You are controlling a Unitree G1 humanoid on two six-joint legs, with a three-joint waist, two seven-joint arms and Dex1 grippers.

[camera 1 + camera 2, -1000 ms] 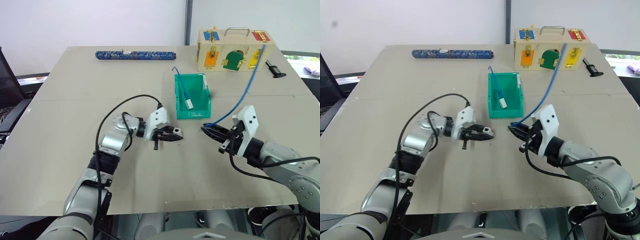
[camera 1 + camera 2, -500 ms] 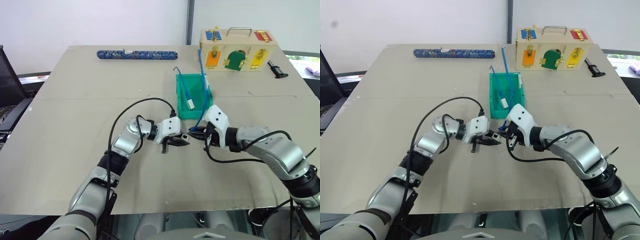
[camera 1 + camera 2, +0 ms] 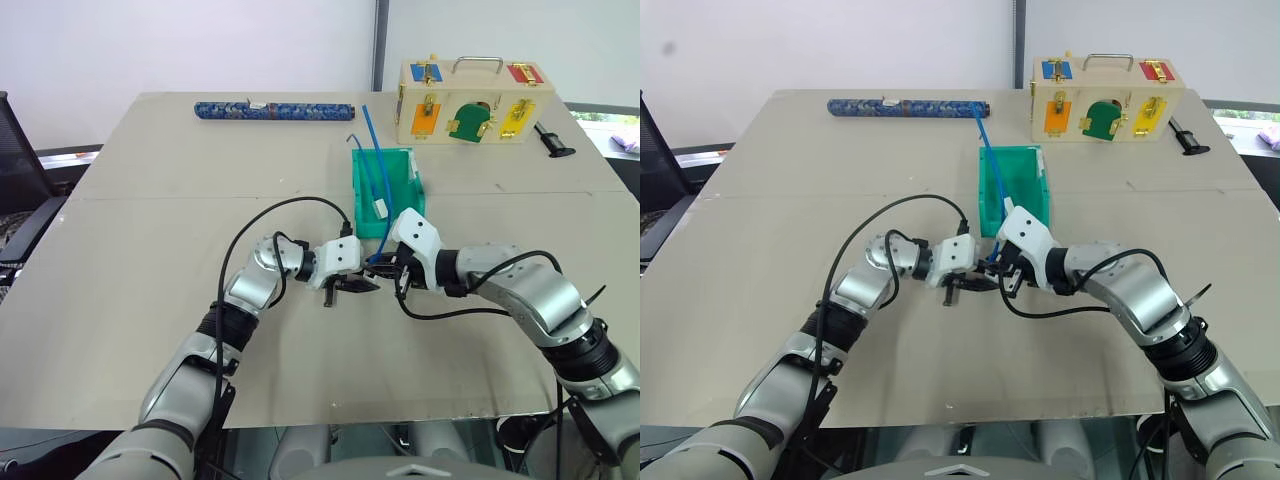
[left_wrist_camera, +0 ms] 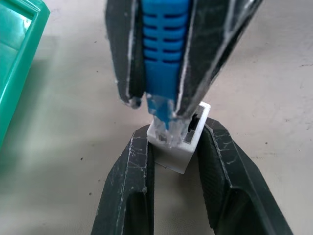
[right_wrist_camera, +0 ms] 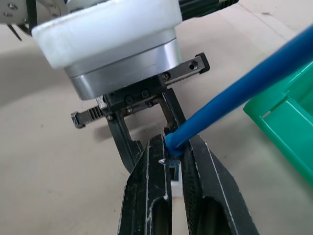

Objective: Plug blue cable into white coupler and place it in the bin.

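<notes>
Blue cable, its plug clamped in the right gripper, points straight into the socket of the white coupler, pinched by the left gripper just before the green bin.

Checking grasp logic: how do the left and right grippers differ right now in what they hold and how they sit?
The left gripper is clamped on the white coupler; the right gripper is shut on the blue cable just behind its plug. The left holds a short block with its fingers set apart; the right's fingers sit almost together. Both meet tip to tip above the table, just in front of the bin, plug at the coupler's socket.
</notes>
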